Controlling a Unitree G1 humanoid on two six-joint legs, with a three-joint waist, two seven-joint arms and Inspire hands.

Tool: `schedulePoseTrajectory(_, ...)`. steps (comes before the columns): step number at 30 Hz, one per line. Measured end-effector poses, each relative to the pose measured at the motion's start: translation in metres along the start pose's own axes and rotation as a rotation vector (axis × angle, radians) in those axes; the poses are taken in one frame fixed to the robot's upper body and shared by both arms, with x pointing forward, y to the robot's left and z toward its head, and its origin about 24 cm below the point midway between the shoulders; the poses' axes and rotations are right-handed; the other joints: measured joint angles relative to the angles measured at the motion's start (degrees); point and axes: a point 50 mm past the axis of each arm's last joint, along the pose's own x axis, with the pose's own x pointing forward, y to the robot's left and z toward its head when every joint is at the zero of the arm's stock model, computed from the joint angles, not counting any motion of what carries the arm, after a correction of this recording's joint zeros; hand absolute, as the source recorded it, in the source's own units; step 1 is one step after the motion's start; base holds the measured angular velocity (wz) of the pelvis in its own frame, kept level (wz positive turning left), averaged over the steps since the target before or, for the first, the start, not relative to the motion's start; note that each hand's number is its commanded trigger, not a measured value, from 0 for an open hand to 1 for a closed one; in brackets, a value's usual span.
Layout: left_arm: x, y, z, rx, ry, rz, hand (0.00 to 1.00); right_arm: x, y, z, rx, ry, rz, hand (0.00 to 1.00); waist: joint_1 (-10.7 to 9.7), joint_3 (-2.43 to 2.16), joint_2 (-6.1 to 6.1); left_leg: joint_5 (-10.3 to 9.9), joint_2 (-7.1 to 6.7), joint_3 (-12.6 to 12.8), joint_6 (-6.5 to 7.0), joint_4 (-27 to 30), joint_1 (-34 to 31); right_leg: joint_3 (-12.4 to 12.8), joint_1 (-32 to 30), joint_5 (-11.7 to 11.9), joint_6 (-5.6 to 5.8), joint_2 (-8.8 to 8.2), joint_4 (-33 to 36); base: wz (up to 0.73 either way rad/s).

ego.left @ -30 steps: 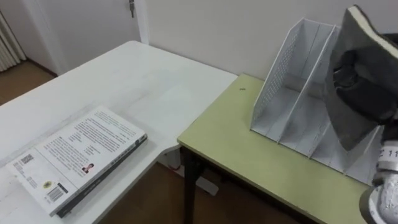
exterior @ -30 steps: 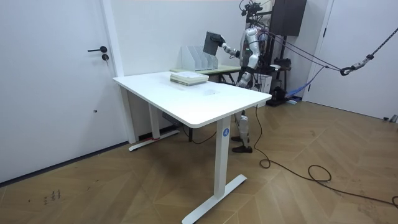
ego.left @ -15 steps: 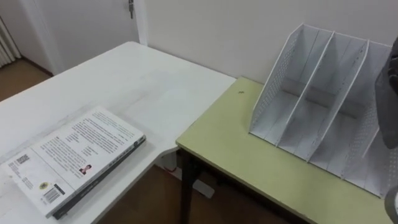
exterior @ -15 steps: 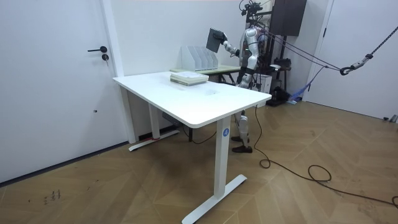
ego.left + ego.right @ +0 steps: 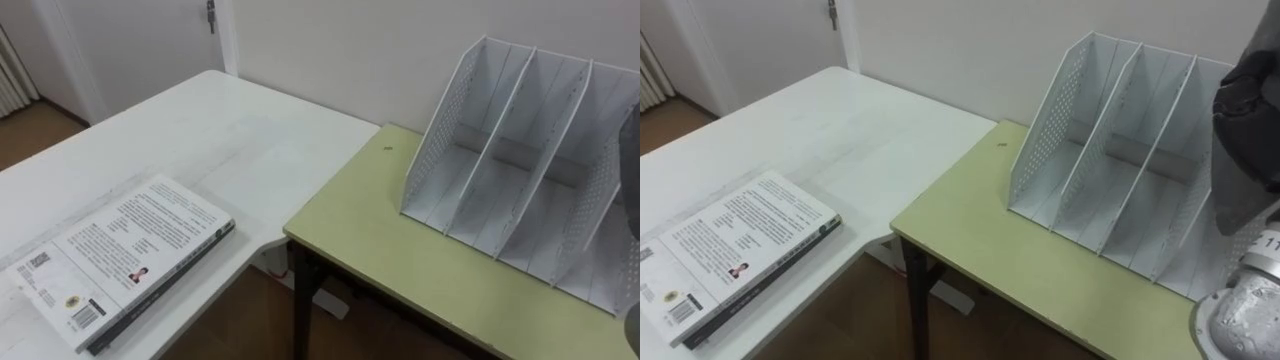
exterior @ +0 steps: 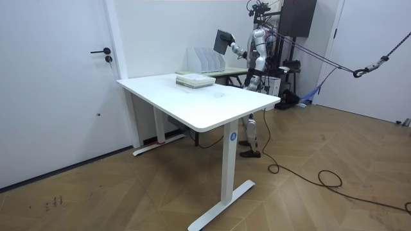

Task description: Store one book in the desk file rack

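At the right edge of the right eye view, the right hand (image 5: 1240,105) holds a grey book (image 5: 1250,165) up in the air, with its dark fingers closed on the cover. The grey book is in front of the right end of the white file rack (image 5: 1040,135). In the room view it is tilted and above the rack's end on the room view's right, not inside any compartment.

The file rack has perforated side walls and thin dividers between its compartments. It stands on the pale green tabletop (image 5: 980,250), close to the wall. The green tabletop meets the corner of a bigger white tabletop (image 5: 840,120) on the robot's left.

On the white tabletop a second book (image 5: 730,245) lies flat, near the lower left corner of both eye views. Its printed back cover faces up and its dark edge is turned toward the green tabletop. It is well apart from the file rack.

In the room view the robot stands upright behind the far end of the white tabletop, beside the green one, with its right arm stretched out toward the file rack. Its left hand (image 6: 252,81) hangs low at its side there, and it is too small for me to tell its state. A white door (image 6: 58,83) is on the room view's left.
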Motion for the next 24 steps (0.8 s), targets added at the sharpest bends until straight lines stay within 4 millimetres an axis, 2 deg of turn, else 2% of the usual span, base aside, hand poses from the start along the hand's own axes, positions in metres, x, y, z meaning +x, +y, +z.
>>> schedulePoseTrajectory(24, 0.0003, 0.0012, 0.0005, 0.008, 0.001, 0.034, 0.00, 0.0001, -0.0010, -0.0021, -0.001, 0.011, -0.010, 1.00, 0.2, -0.09, -0.58, 0.0, 0.01, -0.1, -0.01, 0.2, -0.2, -0.4, 0.1, 0.0, 0.00, -0.07, -0.1, 0.00)
